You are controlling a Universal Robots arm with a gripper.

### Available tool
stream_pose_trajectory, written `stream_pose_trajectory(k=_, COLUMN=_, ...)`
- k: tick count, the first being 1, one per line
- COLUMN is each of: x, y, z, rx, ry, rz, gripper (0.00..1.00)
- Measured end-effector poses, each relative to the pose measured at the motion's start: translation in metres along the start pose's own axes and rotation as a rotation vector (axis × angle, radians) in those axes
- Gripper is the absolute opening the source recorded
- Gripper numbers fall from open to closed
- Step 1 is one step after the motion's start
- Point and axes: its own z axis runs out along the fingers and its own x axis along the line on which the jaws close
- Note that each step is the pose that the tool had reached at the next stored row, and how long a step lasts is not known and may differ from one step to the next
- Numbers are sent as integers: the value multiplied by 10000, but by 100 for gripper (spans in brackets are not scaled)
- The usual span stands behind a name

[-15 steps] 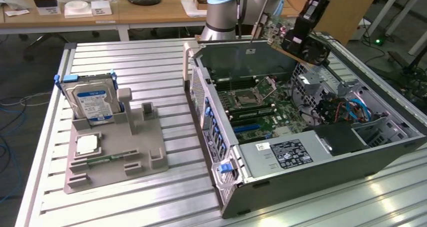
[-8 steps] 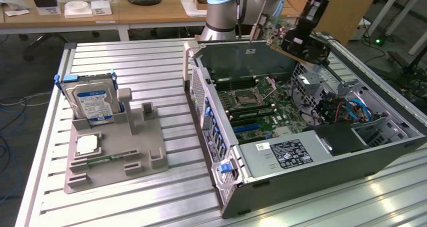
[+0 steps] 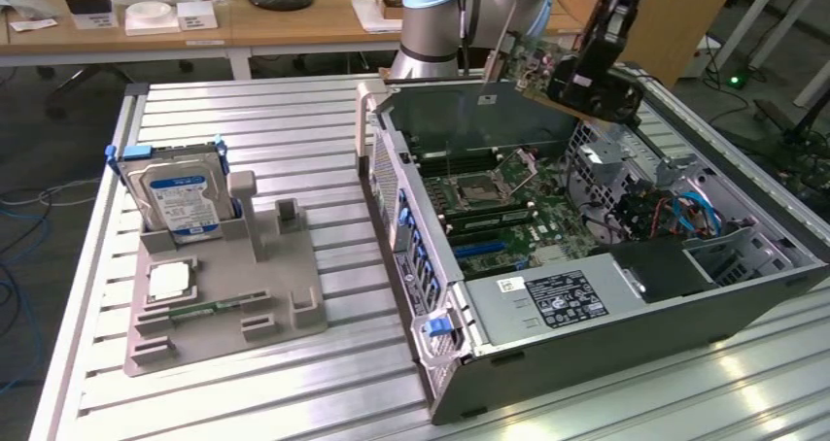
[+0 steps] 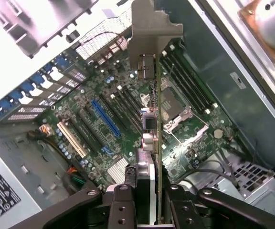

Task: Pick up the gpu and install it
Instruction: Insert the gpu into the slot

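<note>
Clearly, the end effector [image 4: 149,191] grips the gpu [image 4: 148,67] edge-on, above the open computer case [image 3: 609,339].

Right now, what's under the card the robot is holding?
Under the gpu, gripped by the tool, lies the motherboard: a blue slot, memory slots and the processor socket. The strip of board directly beneath the card's edge is covered.

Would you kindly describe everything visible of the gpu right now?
The gpu is a thin flat card, greenish in the exterior view and edge-on in the wrist view, with a silver metal end bracket and small connectors. The gripper is shut on it, holding it on edge in the air over the motherboard of the open computer case, not yet seated.
</note>
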Motion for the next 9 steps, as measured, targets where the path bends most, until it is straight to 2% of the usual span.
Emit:
stream_pose_trajectory(k=2, x=0, y=0, z=2, rx=40, ry=-18, rz=-286, gripper=28)
stream_pose_trajectory(k=3, x=0, y=0, z=4, rx=88, ry=-49, rz=-366, gripper=28)
stream_pose_trajectory(k=7, x=1, y=-1, z=16, rx=387, ry=-270, rz=-490, gripper=28)
stream_pose_trajectory(k=8, x=0, y=-1, z=18, rx=431, ry=-301, rz=-536, gripper=28)
stream_pose_trajectory(k=9, x=0, y=-1, z=20, rx=450, ry=-312, rz=-624, gripper=28)
